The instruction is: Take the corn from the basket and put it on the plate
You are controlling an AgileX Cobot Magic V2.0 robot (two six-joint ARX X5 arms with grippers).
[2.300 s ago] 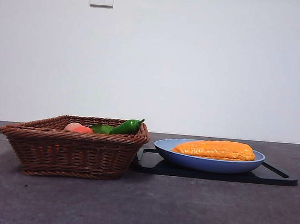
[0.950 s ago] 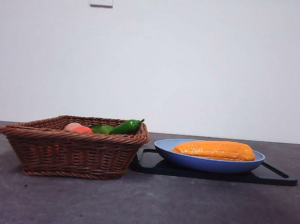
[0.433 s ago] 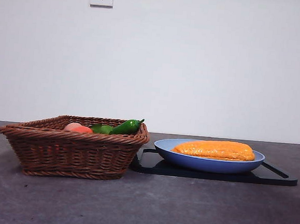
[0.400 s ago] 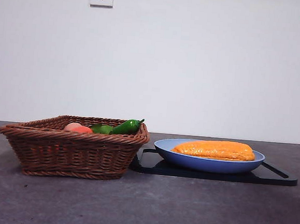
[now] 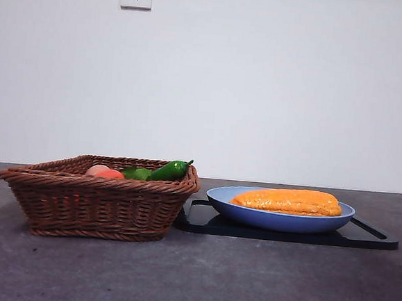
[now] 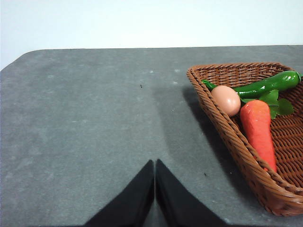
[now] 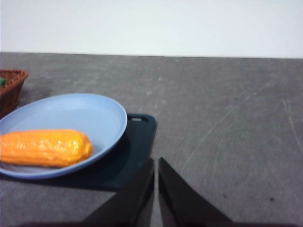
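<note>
Table: dark grey, matte, bearing everything listed below.

Basket: brown wicker, braided rim, standing just beside the tray. Contents: green pepper, pinkish round fruit, carrot with green leaves. No corn in it.

Tray: flat, black, rectangular, under the plate.

Plate: blue, shallow, resting on the tray, near the basket but apart from it.

Corn: orange-yellow, bumpy, glossy. Lies flat in the plate, long axis running along the plate's width in the front view, both ends inside the rim. By the look of it, the placing is done.

Right gripper: jaws pressed together, nothing between them, apart from the plate. The corn lies ahead of it and off to one side, its long axis roughly crosswise to the way the jaws point. This is the nearer arm to the corn.

Left gripper: jaws closed tip to tip, empty, over bare table, with the basket off to one side ahead. The plate and corn are not in its view.

Judgement: should any further move on the corn be wanted, it would fall to the right arm, reaching forward and sideways across the plate's rim.
</note>
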